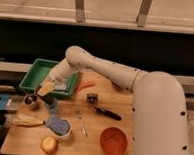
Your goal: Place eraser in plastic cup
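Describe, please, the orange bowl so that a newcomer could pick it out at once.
Start at the wooden table and go to its front right corner, far from the gripper by the green tray. The orange bowl sits there, the only wide, round, open orange vessel, larger than the small dark cup.

The arm (111,73) is off-white, its tool (45,88) tan-yellow over the front edge of a green tray (38,73). The surface (93,142) is light wood. An orange bowl (112,141) sits near a black-handled utensil (108,113); the plastic cup (51,103) is pale blue.
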Action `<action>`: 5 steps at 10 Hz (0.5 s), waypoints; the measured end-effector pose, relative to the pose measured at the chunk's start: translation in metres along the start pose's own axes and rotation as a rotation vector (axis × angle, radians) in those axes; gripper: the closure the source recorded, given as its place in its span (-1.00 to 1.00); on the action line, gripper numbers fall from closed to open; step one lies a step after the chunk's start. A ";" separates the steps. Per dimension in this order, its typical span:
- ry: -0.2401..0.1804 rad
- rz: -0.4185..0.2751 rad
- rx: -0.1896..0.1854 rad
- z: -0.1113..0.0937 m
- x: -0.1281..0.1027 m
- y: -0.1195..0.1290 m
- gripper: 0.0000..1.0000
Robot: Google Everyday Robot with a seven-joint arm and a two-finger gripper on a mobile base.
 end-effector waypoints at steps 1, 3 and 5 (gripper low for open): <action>-0.003 0.006 0.001 0.001 0.004 -0.002 0.85; -0.016 0.010 -0.003 0.005 0.008 -0.007 0.42; -0.029 0.014 -0.008 0.009 0.009 -0.012 0.11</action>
